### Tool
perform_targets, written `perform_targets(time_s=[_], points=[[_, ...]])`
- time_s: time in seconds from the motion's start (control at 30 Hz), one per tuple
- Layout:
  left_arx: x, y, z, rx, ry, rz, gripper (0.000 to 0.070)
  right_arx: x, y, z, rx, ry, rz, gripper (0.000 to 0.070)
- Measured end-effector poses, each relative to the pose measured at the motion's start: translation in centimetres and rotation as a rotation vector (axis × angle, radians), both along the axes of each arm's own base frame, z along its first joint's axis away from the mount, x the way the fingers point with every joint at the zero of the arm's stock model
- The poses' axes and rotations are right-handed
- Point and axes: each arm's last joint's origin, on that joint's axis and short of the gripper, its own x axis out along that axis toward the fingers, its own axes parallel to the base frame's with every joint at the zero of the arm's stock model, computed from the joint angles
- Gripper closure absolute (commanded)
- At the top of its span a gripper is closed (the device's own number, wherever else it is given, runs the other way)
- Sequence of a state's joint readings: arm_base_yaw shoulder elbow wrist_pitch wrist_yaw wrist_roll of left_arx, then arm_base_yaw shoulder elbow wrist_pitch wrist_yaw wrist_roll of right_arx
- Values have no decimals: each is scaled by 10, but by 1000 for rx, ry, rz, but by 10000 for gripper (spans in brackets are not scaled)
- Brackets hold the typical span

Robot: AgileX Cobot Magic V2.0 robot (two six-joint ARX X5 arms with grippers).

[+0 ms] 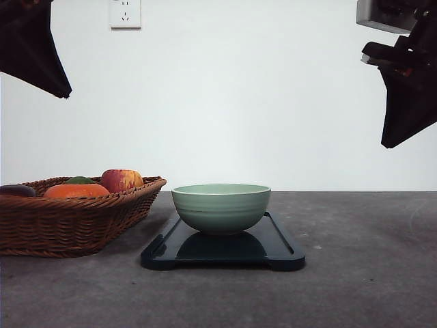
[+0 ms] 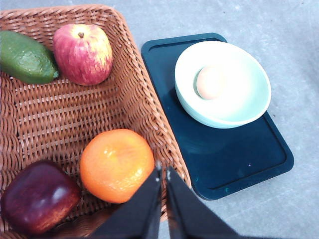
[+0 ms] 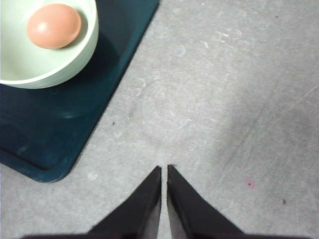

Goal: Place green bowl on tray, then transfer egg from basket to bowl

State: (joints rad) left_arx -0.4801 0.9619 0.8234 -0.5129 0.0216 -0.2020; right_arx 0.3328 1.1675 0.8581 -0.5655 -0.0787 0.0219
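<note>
The green bowl (image 1: 220,207) stands on the dark tray (image 1: 280,256) at the table's middle. Inside it lies the tan egg (image 2: 210,82), which the right wrist view shows too, egg (image 3: 54,26) in bowl (image 3: 75,59) on tray (image 3: 45,134). The wicker basket (image 1: 75,222) sits left of the tray and touches none of it that I can tell. My left gripper (image 2: 163,172) hangs shut and empty high above the basket's near rim (image 2: 149,114). My right gripper (image 3: 164,172) is shut and empty over bare table to the right of the tray. Both arms are raised, left (image 1: 34,48), right (image 1: 406,89).
The basket holds a red apple (image 2: 83,54), an orange (image 2: 117,164), a green avocado (image 2: 26,59) and a dark purple fruit (image 2: 39,196). Grey tabletop (image 1: 369,273) stretches right of the tray. A white wall with a socket (image 1: 125,14) stands behind.
</note>
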Motion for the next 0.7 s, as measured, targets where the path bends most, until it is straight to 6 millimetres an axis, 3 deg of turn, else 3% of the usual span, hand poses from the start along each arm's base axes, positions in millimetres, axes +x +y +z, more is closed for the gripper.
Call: perform_targets(time_s=[0.33,0.43,0.53,0.7], points=[[0,0,0,8,-2,-4,700,0,0,0,0,0,0,690],[-2,10,-3,31,-61,-4,700,0,0,0,0,0,0,690],[-9,26,-16,22,-137,52,700,0,0,0,-1,0,0,690],[-32,51,-57,-17,-293,155,700,0,0,0,0,0,0,690]])
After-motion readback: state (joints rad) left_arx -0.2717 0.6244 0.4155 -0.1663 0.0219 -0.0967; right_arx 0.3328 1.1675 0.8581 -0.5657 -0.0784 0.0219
